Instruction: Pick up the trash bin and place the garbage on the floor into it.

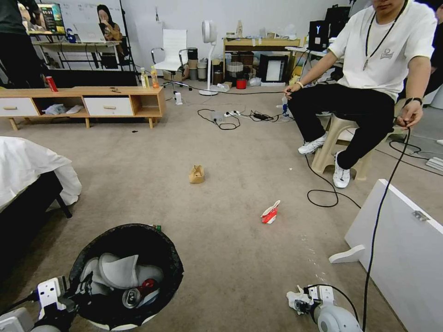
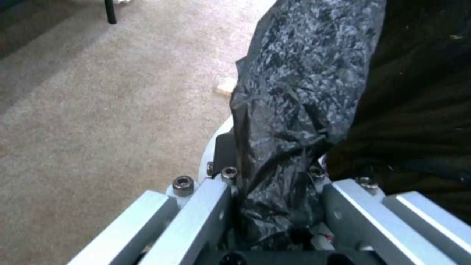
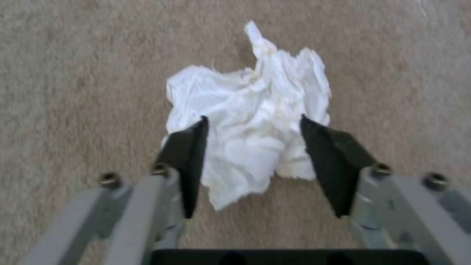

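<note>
Fingertips (image 3: 191,147) of my right gripper (image 3: 255,162) stand apart, one on each side of a crumpled white tissue (image 3: 250,121) lying on the floor (image 3: 73,73); whether they touch it, I cannot tell. Low right of the head view, that gripper (image 1: 302,299) sits down at the carpet with the tissue (image 1: 293,298) barely visible as a white scrap beside it.

My left gripper (image 2: 275,191) is clamped on the bag-lined rim of the trash bin (image 2: 304,92), the black plastic bunched between its two fingers. Bottom left of the head view, the left gripper (image 1: 60,299) meets the bin (image 1: 127,276) at its near-left edge.

On the floor I count three loose pieces: one tan paper bag (image 1: 196,174) at centre, one red-white crushed carton (image 1: 270,213) right of centre, and the tissue. A small green-capped bottle (image 1: 157,227) peeks out just behind the bin's far rim, mostly hidden. Inside the bin I see one crushed can (image 1: 134,296) and some pale crumpled pieces I cannot count.

Open carpet runs between the bin and my right gripper. A white panel (image 1: 406,258) hems in the right side, and a white-covered bed (image 1: 27,170) the left edge. The bin's bottom is cut off by the frame.
</note>
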Robot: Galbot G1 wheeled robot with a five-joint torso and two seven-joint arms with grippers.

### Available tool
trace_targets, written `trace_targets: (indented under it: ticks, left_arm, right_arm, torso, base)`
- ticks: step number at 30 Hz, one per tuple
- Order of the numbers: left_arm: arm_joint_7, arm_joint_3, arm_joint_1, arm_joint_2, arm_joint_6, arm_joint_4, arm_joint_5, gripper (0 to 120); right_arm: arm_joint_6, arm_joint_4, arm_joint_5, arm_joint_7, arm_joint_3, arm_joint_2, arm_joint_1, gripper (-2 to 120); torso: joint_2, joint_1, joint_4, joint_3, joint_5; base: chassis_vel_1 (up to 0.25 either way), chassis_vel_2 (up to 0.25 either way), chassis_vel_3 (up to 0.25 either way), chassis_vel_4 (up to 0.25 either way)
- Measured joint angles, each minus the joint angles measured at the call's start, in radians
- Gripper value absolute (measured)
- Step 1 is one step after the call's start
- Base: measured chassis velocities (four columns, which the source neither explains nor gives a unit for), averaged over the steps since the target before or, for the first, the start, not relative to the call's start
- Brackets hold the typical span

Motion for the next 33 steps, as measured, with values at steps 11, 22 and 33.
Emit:
trace_targets:
  ticks: [11,22,33]
  left_arm:
    - [0.001,0.006,-0.003,-0.004,0.0,0.003,0.005,7]
    - [0.003,0.013,-0.002,-0.009,-0.001,0.004,0.014,7]
    - [0.003,0.016,-0.006,-0.007,-0.002,0.011,0.016,7]
  right_arm:
    - [0.03,-0.038,-0.037,-0.012,-0.014,0.014,0.014,8]
    - [0.062,-0.138,-0.091,-0.035,-0.028,0.056,0.043,7]
    - [0.082,-0.142,-0.103,-0.042,-0.025,0.043,0.037,0]
  torso:
    - [0.0,0.0,-0.0001,0.0,-0.0001]
    - [0.0,0.0,-0.0001,0.0,0.0]
    - [0.0,0.0,0.0,0.0,0.0002]
  base:
    - [0.0,0.0,0.0,0.0]
    - [0.0,0.0,0.0,0.0]
    - [0.0,0.0,0.0,0.0]
